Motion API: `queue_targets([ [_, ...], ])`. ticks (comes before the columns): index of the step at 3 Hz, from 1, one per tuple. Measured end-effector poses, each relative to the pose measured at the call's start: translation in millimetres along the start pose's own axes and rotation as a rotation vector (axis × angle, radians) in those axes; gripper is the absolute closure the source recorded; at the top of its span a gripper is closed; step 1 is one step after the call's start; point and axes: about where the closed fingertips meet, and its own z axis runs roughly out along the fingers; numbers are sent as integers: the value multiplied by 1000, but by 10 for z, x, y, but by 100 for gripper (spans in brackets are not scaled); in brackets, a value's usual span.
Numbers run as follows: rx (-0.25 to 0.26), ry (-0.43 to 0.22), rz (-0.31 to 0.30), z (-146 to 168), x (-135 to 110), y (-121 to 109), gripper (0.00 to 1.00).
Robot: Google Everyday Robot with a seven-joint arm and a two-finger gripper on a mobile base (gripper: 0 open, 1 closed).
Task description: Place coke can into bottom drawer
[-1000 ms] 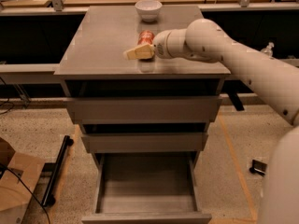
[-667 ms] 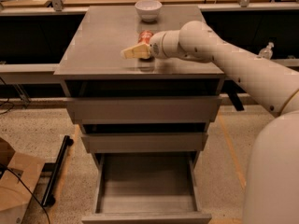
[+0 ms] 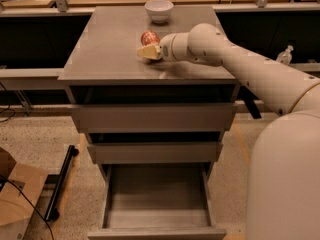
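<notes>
The coke can (image 3: 150, 37), red with pale script, is on the cabinet top (image 3: 107, 49) near its middle and looks tipped rather than upright. My gripper (image 3: 146, 52) reaches in from the right and sits just in front of the can, touching or nearly touching its near side. I cannot tell whether it holds the can. The bottom drawer (image 3: 157, 211) is pulled out at the foot of the cabinet, and its flat grey floor is bare.
A white bowl (image 3: 159, 10) stands at the back of the cabinet top, behind the can. Two closed grey drawer fronts (image 3: 152, 116) lie above the open drawer. A cardboard box (image 3: 15, 204) and a black bar (image 3: 60, 184) lie on the floor to the left.
My gripper has shifted slightly left along the cabinet top. The can, upright before, now looks tipped and sits a little further left.
</notes>
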Motion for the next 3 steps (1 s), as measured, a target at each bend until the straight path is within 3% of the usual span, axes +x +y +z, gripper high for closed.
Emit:
queue_targets([
  [1,-2,-20,-34,-28,-144,20,65],
  [2,-45,-31,-99,-140,-370,155,88],
  [3,-144,-29,-206,-400,-605,379,100],
])
